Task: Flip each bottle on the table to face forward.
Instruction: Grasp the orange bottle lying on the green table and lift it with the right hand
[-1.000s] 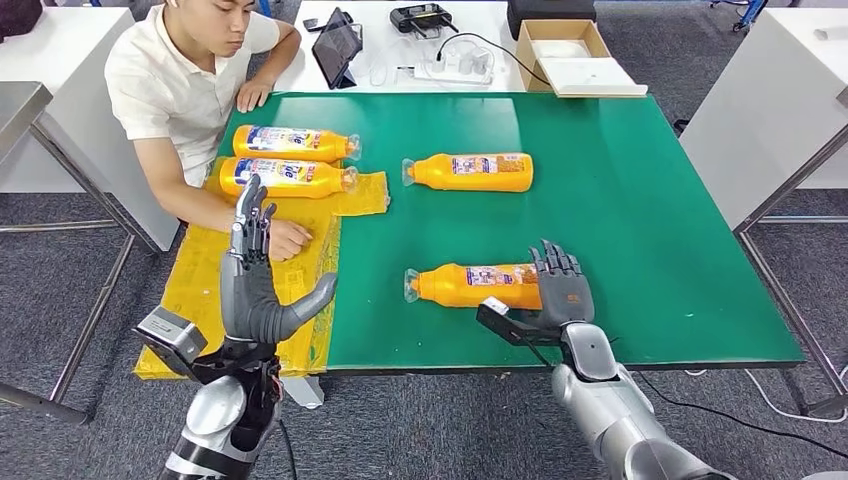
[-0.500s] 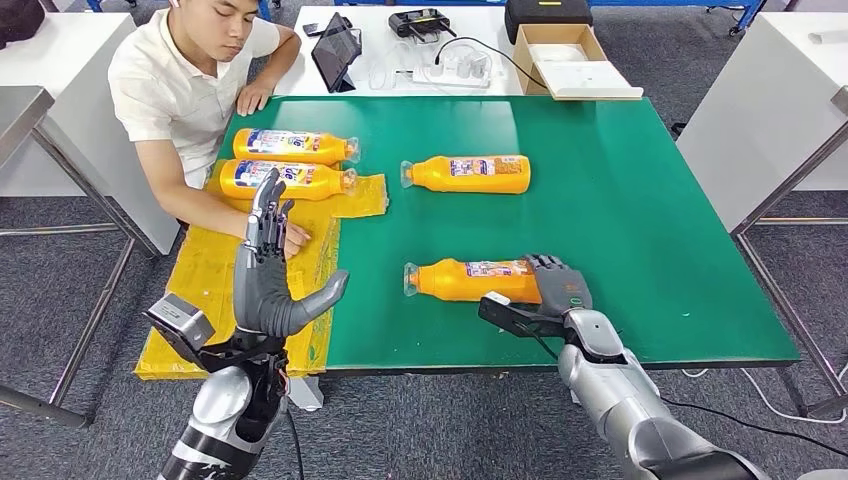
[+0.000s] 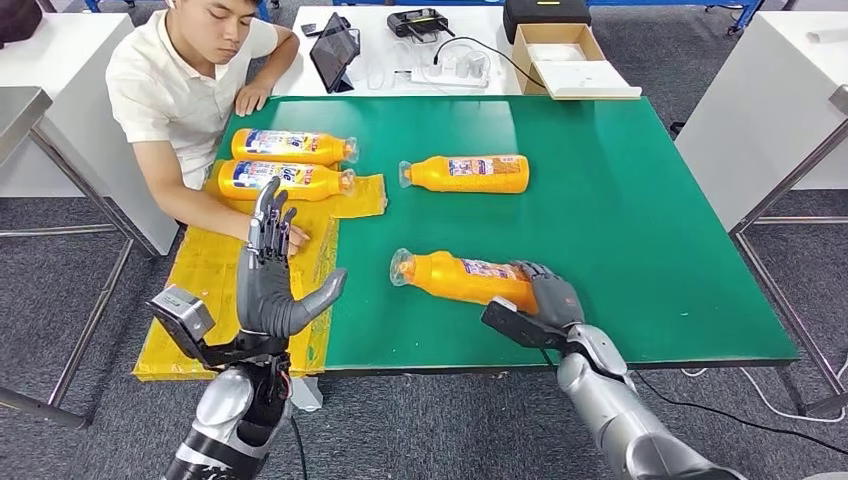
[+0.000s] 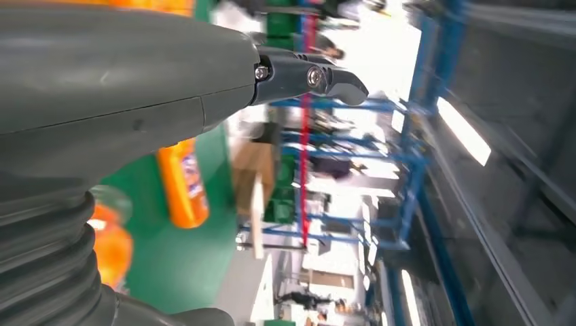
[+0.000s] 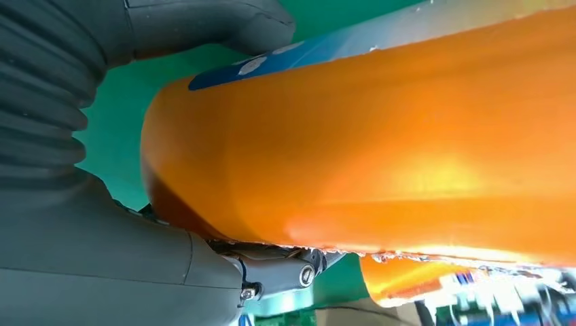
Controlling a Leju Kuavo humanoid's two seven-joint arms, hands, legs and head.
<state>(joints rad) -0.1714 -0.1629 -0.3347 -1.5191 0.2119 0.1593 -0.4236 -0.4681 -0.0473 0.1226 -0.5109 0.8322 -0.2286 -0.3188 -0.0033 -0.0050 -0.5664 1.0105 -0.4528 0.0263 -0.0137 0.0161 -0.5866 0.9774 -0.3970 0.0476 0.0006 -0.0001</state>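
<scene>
**Near bottle in hand, slanted on the desk**

We see the right hand (image 3: 545,297) wrapped around the base end of the near orange bottle (image 3: 462,277), fingers curled over the top and thumb under; the bottle lies near the front edge of the green desk (image 3: 640,210), slanted with its cap end to the left. The right wrist view shows the orange body pressed close against the palm. Our left hand (image 3: 268,275) stands upright over the left edge of the desk, fingers apart, holding nothing.

Another orange bottle (image 3: 465,173) lies farther back, mid-desk; two more (image 3: 285,162) rest on the yellow sheet (image 3: 215,275) at the far left, blue labels up, beside a seated person (image 3: 180,90).

We judge the bottle to be stiff, smooth plastic, likely slippery and weighty if full; its round body will roll readily, so a wrap around the wide body suits it better than the narrow neck; a loose hold risks it twisting out mid-turn.
</scene>
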